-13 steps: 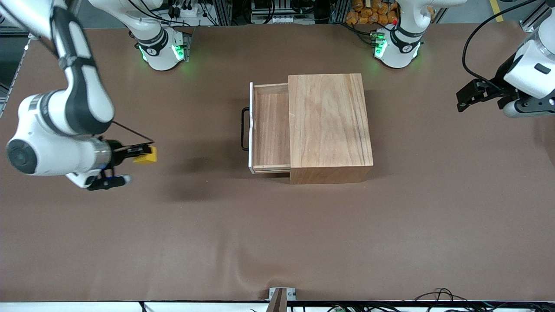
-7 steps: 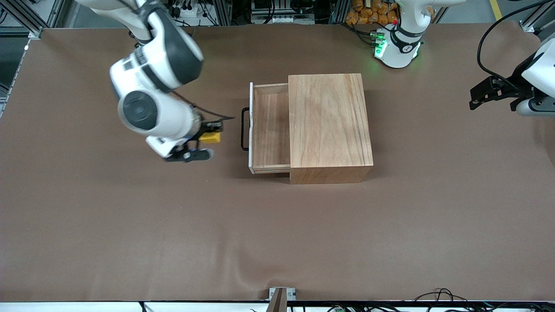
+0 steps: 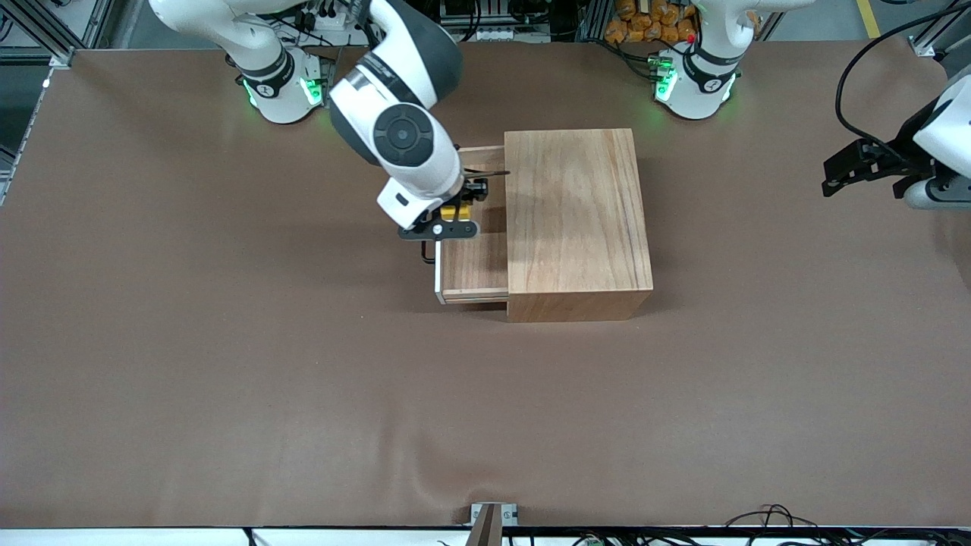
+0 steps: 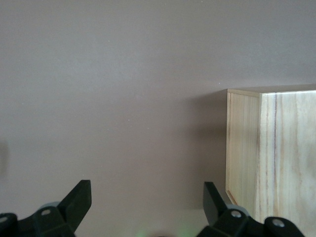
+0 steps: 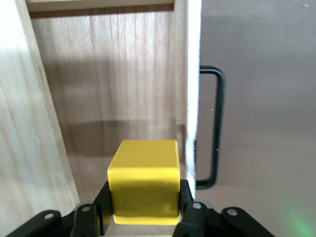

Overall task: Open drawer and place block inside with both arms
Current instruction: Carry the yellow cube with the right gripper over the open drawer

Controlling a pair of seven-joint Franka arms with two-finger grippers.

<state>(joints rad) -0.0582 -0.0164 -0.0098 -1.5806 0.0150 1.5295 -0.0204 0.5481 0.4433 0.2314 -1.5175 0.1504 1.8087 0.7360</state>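
**Block held over the open drawer**

The box [image 3: 578, 220] sits on the brown table [image 3: 303, 394], a little above the middle of the front view. Its drawer [image 3: 470, 262] is pulled out toward the right arm's end of the table. The white front panel stands at the drawer's outer edge, and the black handle [image 5: 217, 128] is on the outside of that panel.

The right arm comes down from its base in the upper left of the front view and reaches across to the drawer. The right gripper [image 3: 457, 213] is over the open tray, just inside the front panel, clenched on the block [image 3: 456, 211]. In the right wrist view the block [image 5: 144, 181] fills the lower middle of the frame. The black fingers [image 5: 185, 197] press against its two sides and the wood floor of the drawer shows past it. The block is up in the air and does not touch the drawer floor. Its shadow lies as a dark band across the wood.

The left arm waits at the right edge of the front view, well apart from the box. The left gripper [image 3: 865, 168] hangs over bare table with its fingers spread and nothing between them. In the left wrist view the fingers [image 4: 217, 200] stand wide apart at the bottom of the frame. A corner of the box [image 4: 271, 158] shows at the right side of that frame.
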